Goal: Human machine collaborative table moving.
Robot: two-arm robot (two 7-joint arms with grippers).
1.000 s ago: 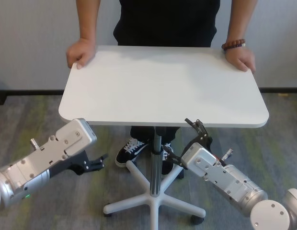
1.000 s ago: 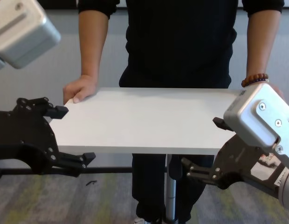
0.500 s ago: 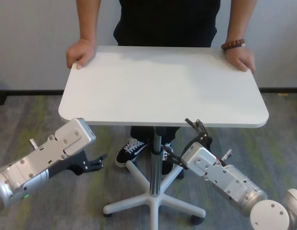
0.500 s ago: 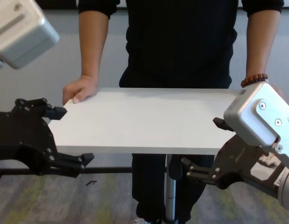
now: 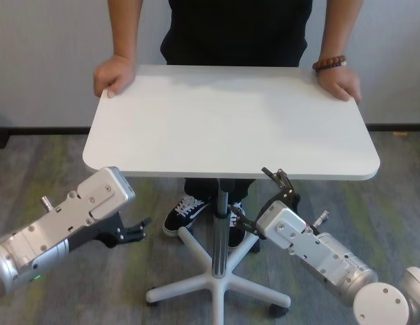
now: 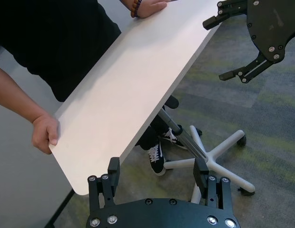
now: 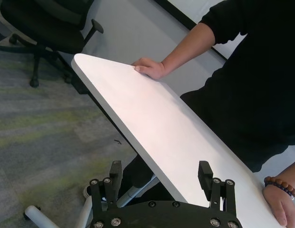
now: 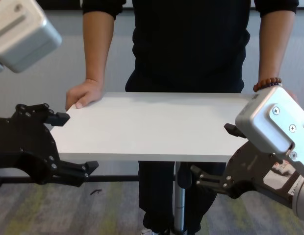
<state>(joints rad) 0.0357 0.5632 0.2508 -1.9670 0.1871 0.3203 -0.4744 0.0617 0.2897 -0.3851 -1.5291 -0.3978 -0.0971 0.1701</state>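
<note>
Nearest the robot, both arms sit low at the near edge of the table [image 5: 230,122]. The left gripper [image 8: 68,142] is at the near left corner with its jaws spread wide, both fingers short of the white surface edge, not clamped on it as far as I can see. The right gripper [image 8: 211,154] is the same deal at the near right side: jaws wide open, in front of the thin edge without closing, holding nothing.

Under the tabletop there's the silver centre pole [image 5: 222,223] going down to a white star-shaped wheeled base [image 5: 217,284] on grey-green carpet [image 5: 47,162].

At the far side stands the human [image 5: 237,30] in a black shirt, one hand [image 5: 114,74] gripping the far left corner and the other hand [image 5: 340,82] on the far right corner, with a bead bracelet [image 5: 330,63] on that wrist. Black-and-white sneakers [image 5: 185,211] show under the surface.
</note>
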